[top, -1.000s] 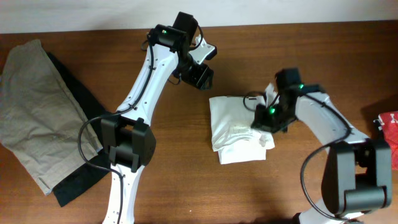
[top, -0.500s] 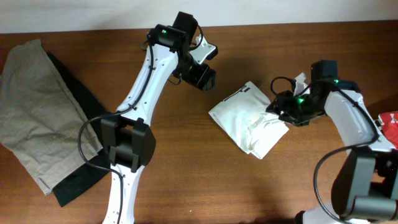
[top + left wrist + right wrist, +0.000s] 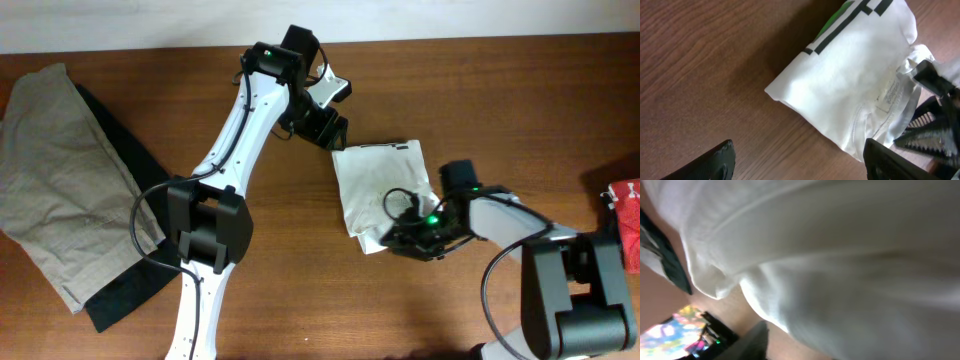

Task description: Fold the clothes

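The white T-shirt (image 3: 383,185) lies folded into a small bundle at the table's middle. In the left wrist view (image 3: 855,70) its collar label (image 3: 892,93) shows. My left gripper (image 3: 326,128) is open and empty, hovering just off the bundle's upper left corner; its two fingers frame bare wood (image 3: 799,146). My right gripper (image 3: 415,236) is at the bundle's lower right edge, part open at the fabric. The right wrist view is filled with blurred white cloth (image 3: 840,255), with one dark finger (image 3: 757,342) below it.
A khaki wrinkled garment (image 3: 60,180) lies on a black garment (image 3: 125,290) at the far left. A red packet (image 3: 628,208) sits at the right edge. The table's back edge (image 3: 450,38) runs just behind the left arm.
My right gripper swung the T-shirt out to the right, then back left and toward the front, turning the bundle. The left gripper has barely moved.
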Available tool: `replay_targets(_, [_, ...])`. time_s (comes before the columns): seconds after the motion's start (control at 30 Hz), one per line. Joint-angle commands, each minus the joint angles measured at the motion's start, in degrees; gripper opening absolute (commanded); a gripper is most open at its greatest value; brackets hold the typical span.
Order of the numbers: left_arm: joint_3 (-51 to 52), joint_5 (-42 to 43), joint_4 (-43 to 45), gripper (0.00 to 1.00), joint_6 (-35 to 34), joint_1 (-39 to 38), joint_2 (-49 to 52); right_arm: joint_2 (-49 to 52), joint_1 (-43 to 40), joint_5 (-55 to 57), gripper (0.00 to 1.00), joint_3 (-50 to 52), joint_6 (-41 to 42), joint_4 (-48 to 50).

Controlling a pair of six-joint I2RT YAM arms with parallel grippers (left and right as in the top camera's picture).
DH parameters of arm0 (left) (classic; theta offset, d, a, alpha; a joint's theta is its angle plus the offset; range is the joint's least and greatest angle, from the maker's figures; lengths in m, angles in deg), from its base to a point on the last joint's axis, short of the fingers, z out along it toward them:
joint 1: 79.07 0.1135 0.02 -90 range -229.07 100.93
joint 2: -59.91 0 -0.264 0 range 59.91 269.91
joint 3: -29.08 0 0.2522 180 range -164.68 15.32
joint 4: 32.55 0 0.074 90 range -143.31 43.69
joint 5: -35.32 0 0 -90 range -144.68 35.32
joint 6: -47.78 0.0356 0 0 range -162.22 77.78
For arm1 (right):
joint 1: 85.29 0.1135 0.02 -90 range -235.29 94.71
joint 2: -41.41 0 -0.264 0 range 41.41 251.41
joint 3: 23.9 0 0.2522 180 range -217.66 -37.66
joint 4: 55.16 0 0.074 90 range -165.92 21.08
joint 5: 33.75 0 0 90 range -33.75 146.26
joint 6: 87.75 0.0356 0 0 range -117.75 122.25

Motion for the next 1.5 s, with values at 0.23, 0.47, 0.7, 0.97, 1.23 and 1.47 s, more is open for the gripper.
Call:
replay_targets(0.23, [-0.2,0.6,-1.1,0.82,2.4,0.4,0.4,-8.3,-20.6,7.1,0.68,-3.1,-10.6,7.7])
replay_targets(0.47, [-0.2,0.6,-1.7,0.82,2.4,0.5,0.4,11.0,-13.6,-9.7,0.75,-3.1,-12.9,23.6])
replay_targets(0.7, [-0.2,0.6,-1.9,0.82,2.4,0.5,0.4,11.0,-8.2,-7.1,0.18,-3.1,-9.7,24.0])
replay_targets(0.97, [-0.2,0.6,-2.1,0.82,2.4,0.5,0.4,12.4,-2.2,-3.4,0.05,-3.1,-2.1,32.8])
replay_targets(1.23, [-0.2,0.6,-2.3,0.82,2.4,0.8,0.4,-12.6,-8.7,-3.9,0.04,-3.1,-1.2,24.7])
replay_targets(1.47, [-0.2,0.6,-2.4,0.82,2.4,1.1,0.4,-35.5,-37.6,4.0,0.04,-3.2,-0.6,7.9])
